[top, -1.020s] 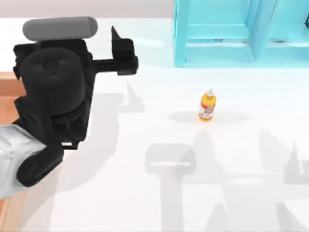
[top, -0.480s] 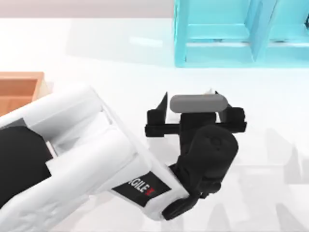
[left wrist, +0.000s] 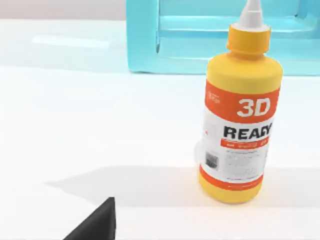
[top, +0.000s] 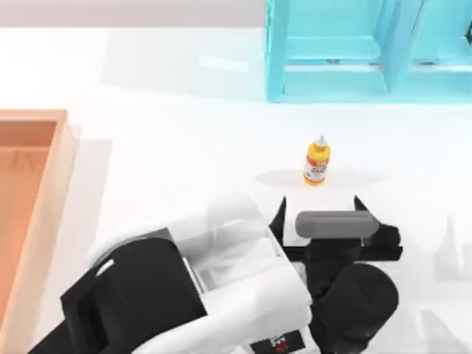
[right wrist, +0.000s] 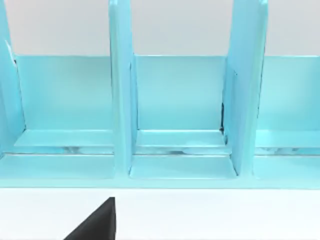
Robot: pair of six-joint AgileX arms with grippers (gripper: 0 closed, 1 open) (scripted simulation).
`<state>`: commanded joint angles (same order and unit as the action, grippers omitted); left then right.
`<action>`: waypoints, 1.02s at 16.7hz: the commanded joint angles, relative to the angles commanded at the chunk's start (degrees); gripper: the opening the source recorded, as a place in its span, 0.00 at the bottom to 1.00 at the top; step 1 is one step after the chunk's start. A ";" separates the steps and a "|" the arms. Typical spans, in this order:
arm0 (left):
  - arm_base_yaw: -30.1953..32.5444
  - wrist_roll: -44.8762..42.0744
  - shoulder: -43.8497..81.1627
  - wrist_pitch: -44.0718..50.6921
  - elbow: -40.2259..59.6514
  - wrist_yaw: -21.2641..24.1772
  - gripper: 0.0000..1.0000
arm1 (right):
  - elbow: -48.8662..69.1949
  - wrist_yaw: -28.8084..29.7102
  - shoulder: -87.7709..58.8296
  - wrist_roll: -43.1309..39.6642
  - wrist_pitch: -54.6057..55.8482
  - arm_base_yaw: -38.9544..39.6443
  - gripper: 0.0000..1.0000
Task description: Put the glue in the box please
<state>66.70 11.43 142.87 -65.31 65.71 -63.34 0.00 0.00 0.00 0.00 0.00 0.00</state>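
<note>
Left hand spread just short of upright glue

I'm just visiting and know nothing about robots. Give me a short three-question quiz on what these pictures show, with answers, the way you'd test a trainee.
1. True or false: the small yellow-orange glue bottle with a white nozzle already lies inside the shallow wooden box.
2. Multiple choice: the left gripper is A) shut on the bottle, B) open, just short of the bottle, C) over the box.
3. Fill in: beyond the bottle stands a ____-coloured shelf unit.

Key: 1 false, it stands upright on the white table, apart from the box; 2 B; 3 teal-blue.
</note>
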 joint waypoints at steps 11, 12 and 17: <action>-6.17 -2.25 4.53 2.62 9.06 6.12 1.00 | 0.00 0.00 0.00 0.00 0.00 0.00 1.00; -7.50 -2.68 5.52 3.22 10.99 7.44 1.00 | 0.00 0.00 0.00 0.00 0.00 0.00 1.00; -11.06 -3.64 8.05 4.88 15.95 10.97 1.00 | 0.00 0.00 0.00 0.00 0.00 0.00 1.00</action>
<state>55.64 7.79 150.92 -60.43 81.66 -52.37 0.00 0.00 0.00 0.00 0.00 0.00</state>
